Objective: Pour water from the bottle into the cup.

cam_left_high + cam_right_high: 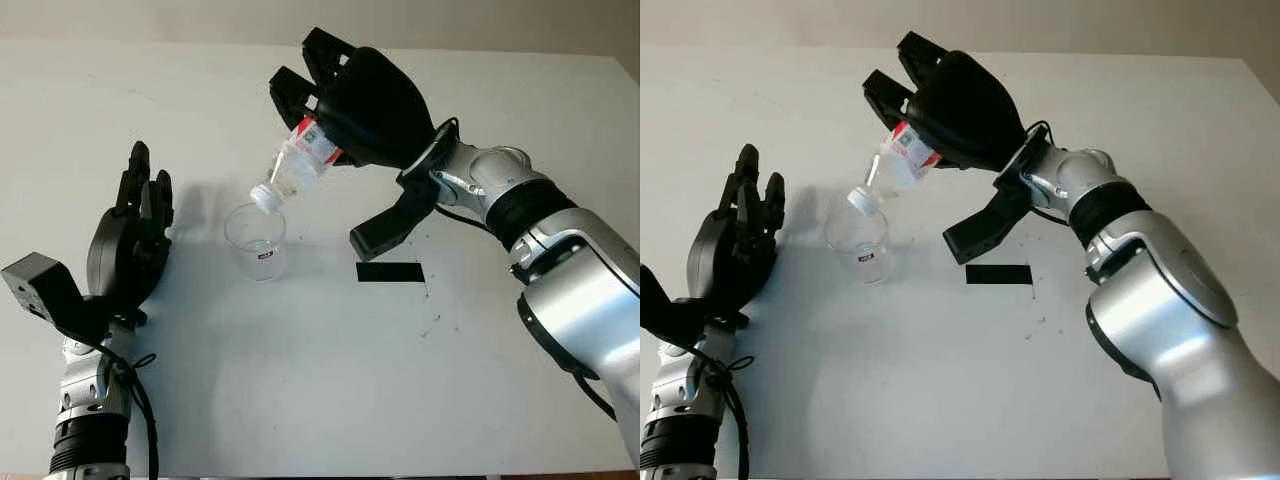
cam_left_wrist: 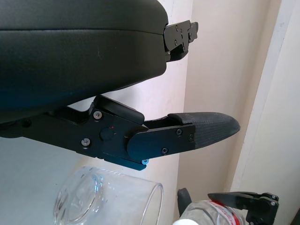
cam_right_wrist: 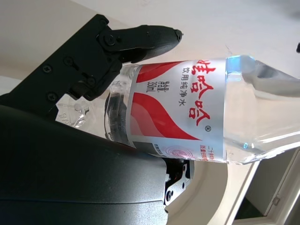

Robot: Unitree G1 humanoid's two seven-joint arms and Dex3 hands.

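My right hand is shut on a clear plastic water bottle with a red and white label. The bottle is tipped neck down, its white-capped mouth just above the rim of a clear plastic cup that stands upright on the white table. My left hand is open, held above the table a little to the left of the cup. The cup's rim and the bottle's neck also appear in the left wrist view.
A black rectangular tape mark lies on the table right of the cup. The table's far edge meets a wall at the back.
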